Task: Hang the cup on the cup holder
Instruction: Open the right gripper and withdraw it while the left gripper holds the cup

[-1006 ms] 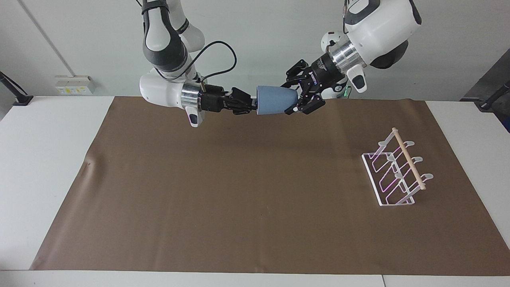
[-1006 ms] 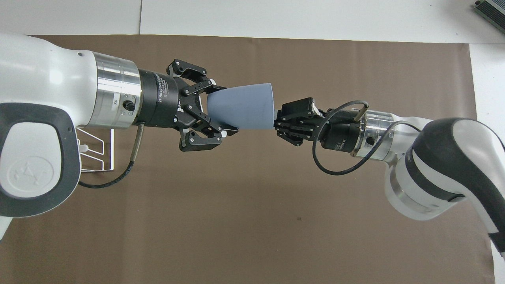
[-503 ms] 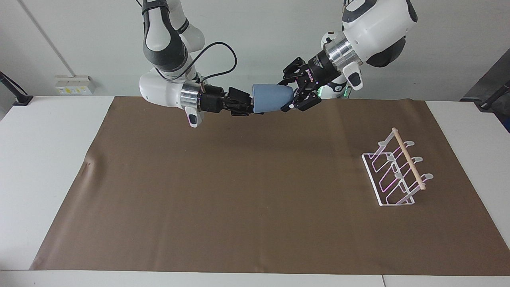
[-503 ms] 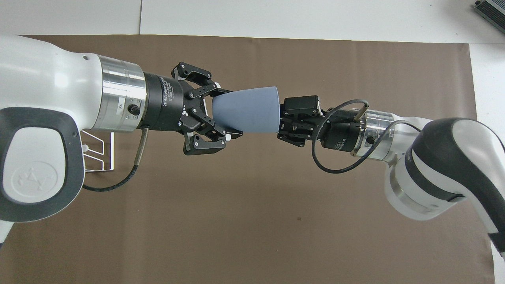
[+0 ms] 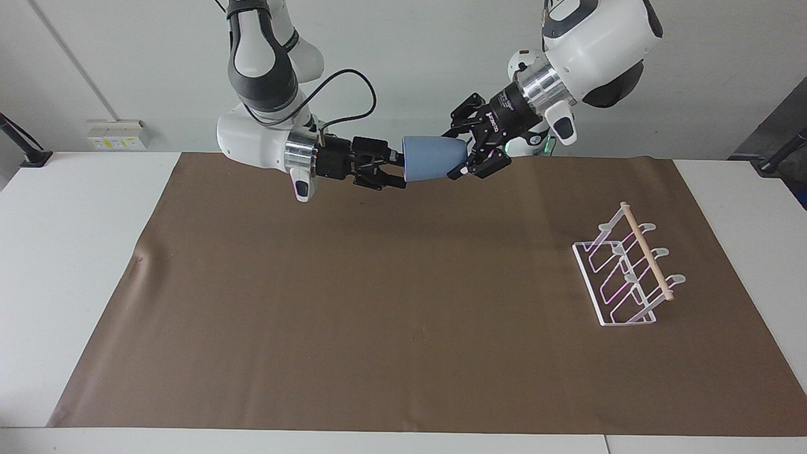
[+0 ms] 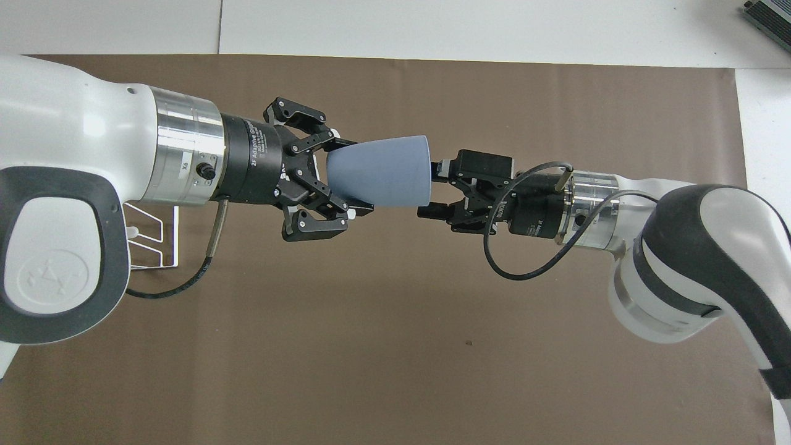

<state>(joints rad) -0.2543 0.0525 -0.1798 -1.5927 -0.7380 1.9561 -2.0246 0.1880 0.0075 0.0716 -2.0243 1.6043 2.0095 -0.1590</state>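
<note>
The left gripper (image 5: 459, 165) grips the cup (image 5: 434, 159) in midair, the right gripper (image 5: 396, 171) is spread open at its rim, and the rack (image 5: 625, 272) near the tabletop's edge awaits hanging.

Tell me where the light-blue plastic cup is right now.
The light-blue plastic cup hangs in the air between both grippers, its narrow base gripped by the left gripper, its wide mouth facing the open right gripper.

A brown mat (image 5: 378, 302) covers most of the white desk (image 5: 63, 252) (bare margins show at both ends). A wall socket box (image 5: 118, 133) sits just above the desk's edge.
</note>
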